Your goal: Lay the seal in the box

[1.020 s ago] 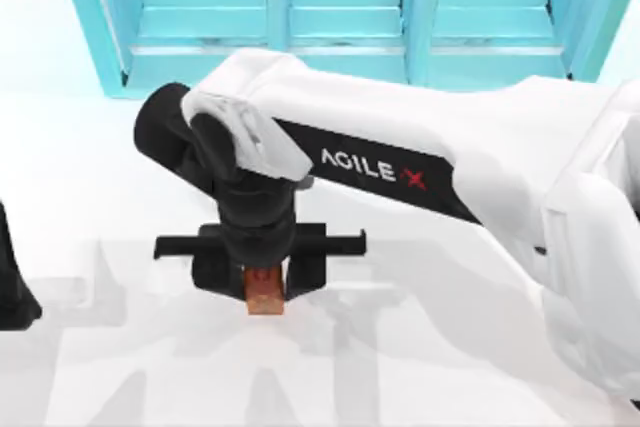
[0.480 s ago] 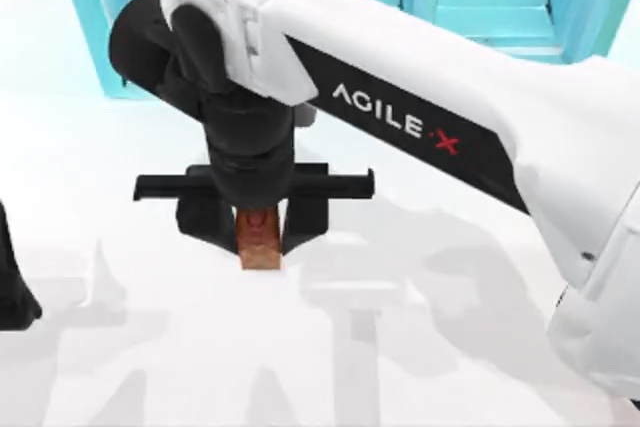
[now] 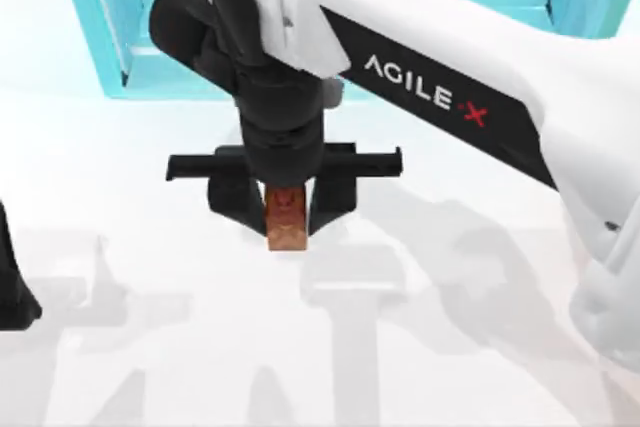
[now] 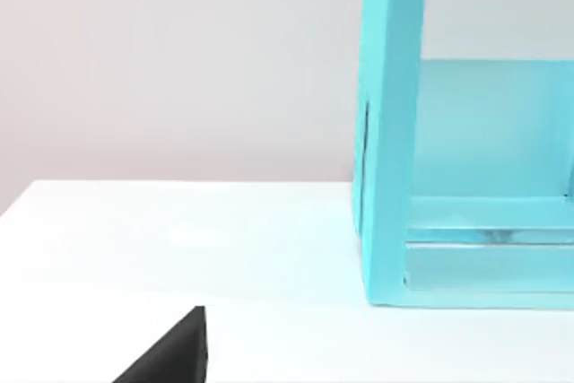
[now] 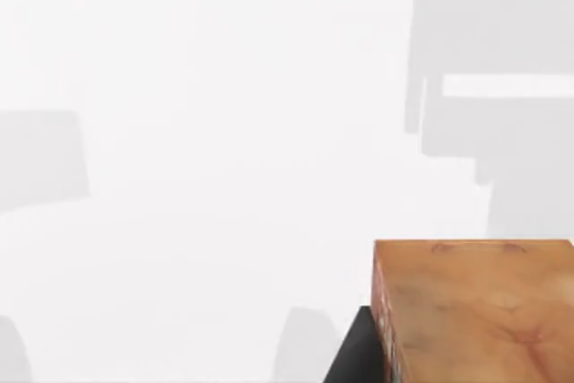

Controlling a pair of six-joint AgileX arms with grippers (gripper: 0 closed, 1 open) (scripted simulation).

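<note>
- Seal (image 3: 285, 224) sits pinched between the right gripper's (image 3: 284, 215) jaws, lifted above the white counter (image 3: 150, 347).
- Cyan shelf (image 3: 100, 27) stands behind.
- Left gripper (image 3: 12, 287) is parked at the counter's left edge; its jaws' state cannot be told.

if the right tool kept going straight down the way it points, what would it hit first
Probably the bare white table. The right tool points downward with the seal clamped between its fingers, so the seal's underside would likely touch first. Height above the table is unclear.

Plain white tabletop (image 3: 150, 347) is carrying a large cyan shelf unit (image 3: 100, 37) w/ compartments, sitting along its far edge.
</note>
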